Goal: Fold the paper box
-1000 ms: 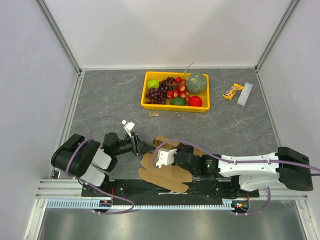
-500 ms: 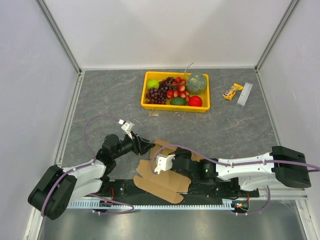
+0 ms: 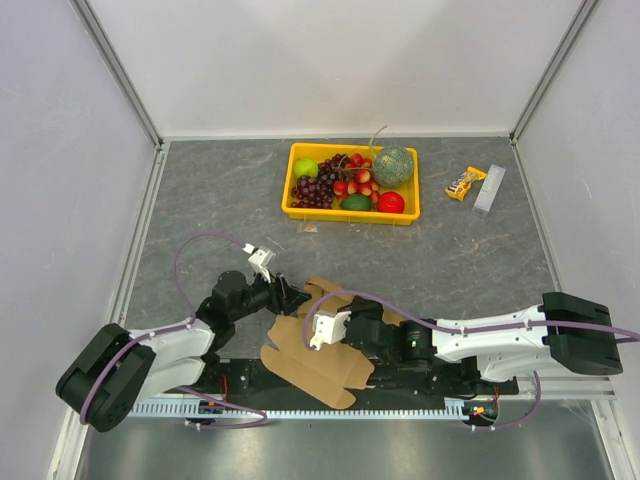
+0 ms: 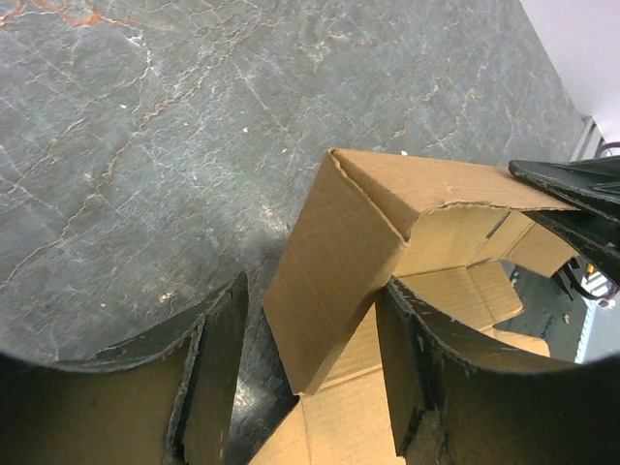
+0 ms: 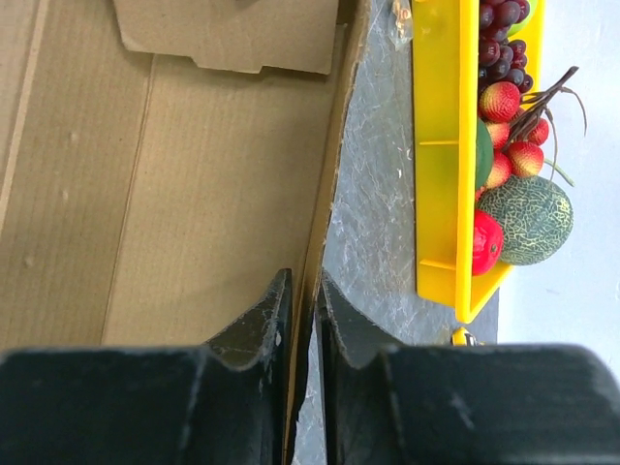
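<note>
The paper box, a brown die-cut cardboard sheet partly raised, lies at the near edge between both arms. My left gripper is open. In the left wrist view a raised corner flap of the paper box stands between its fingers; the flap lies close to the right finger and apart from the left one. My right gripper straddles a standing wall edge of the paper box. Its jaws stand slightly open, with a thin gap beside the cardboard.
A yellow tray of fruit sits at the back middle, and the yellow tray also shows at the right of the right wrist view. A snack bar and a small clear box lie at the back right.
My left arm has turned and its gripper stayed at the box's corner flap. The cardboard slid towards the near edge. My right gripper's jaws have loosened on the wall edge.
</note>
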You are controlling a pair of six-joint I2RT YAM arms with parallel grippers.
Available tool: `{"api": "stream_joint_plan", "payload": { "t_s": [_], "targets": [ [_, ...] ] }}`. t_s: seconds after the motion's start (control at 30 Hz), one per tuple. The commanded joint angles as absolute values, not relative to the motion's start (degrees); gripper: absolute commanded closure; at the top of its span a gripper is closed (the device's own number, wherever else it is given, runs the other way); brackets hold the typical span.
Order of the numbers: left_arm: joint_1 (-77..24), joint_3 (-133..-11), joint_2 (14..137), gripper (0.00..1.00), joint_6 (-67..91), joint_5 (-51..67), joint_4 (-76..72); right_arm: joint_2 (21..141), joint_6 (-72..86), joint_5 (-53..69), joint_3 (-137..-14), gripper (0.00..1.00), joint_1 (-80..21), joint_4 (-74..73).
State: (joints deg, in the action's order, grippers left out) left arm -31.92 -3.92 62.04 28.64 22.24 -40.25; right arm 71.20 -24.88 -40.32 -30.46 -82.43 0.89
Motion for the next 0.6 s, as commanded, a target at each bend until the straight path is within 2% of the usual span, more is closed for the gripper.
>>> {"api": "stream_joint_plan", "payload": {
  "t_s": [0.0, 0.57],
  "targets": [
    [-33.22, -4.83, 63.02, 0.39, 25.93, 17.94, -39.73, 69.70, -23.56, -39.47, -29.53, 0.78, -83.23, 4.22],
    [-37.70, -4.48, 62.49, 0.43, 26.10, 8.79, -39.81, 70.13, -23.12, -39.55, -32.16, 0.77, -87.18, 3.08]
  ]
}}
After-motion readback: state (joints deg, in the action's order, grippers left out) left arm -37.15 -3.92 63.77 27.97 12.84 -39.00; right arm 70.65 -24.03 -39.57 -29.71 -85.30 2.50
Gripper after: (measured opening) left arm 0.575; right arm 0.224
